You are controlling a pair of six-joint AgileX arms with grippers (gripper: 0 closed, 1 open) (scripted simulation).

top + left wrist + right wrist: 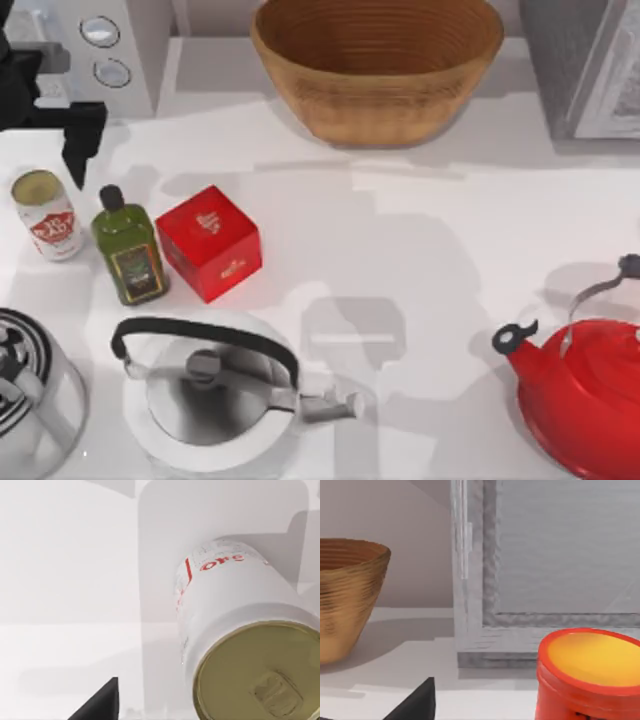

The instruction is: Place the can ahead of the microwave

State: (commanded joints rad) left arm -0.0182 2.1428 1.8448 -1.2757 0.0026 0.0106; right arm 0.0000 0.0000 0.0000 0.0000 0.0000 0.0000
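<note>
- The can, a short white-labelled cylinder with a dull gold top, stands upright at the table's left edge, ahead of the boxy pale microwave.
- Left gripper hangs between microwave and can, apart from the can; whether its jaws are spread I cannot tell.
- A green bottle stands just beside the can, then a red box; kettles sit nearer.

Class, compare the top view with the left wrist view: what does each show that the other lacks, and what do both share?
Top view alone: pale grey-white microwave, woven brown basket, green oil bottle, red cube box, silver kettle, red kettle, and the left gripper above the can. Left wrist view alone: the pull tab on the can's gold top. Both: the white-labelled can and white table.
</note>
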